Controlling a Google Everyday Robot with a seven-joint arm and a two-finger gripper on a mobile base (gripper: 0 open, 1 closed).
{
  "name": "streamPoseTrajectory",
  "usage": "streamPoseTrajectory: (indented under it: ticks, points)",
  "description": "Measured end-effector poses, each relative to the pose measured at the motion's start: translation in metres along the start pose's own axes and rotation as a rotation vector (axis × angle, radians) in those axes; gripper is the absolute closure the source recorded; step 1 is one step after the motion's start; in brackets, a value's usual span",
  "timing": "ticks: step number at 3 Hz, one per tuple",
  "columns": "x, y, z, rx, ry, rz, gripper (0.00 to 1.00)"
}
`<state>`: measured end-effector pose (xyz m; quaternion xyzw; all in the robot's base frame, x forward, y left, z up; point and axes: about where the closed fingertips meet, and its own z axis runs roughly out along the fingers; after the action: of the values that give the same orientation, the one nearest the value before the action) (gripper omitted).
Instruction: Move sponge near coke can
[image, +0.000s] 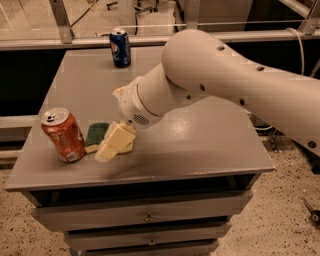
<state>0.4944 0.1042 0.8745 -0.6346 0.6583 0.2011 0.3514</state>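
The sponge (97, 133), dark green on top with pale yellow foam under it, lies flat on the grey table (200, 150) at the front left. Its left end is right beside the coke can (63, 135), a red-orange can with a silver top that stands upright near the table's left front corner. My gripper (116, 141), cream-coloured, is down over the right part of the sponge and covers it. The big white arm reaches in from the right.
A blue Pepsi-style can (120, 47) stands upright at the back of the table. The table's front edge runs just in front of the sponge and can, with drawers (147, 217) below. A metal rail and window frame run behind the table.
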Motion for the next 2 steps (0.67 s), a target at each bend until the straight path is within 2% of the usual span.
streamPoseTrajectory:
  ticks: [1, 2]
  points:
    - [0.004, -0.008, -0.012, 0.008, -0.007, 0.010, 0.00]
    - [0.029, -0.038, -0.046, 0.020, -0.046, 0.041, 0.00]
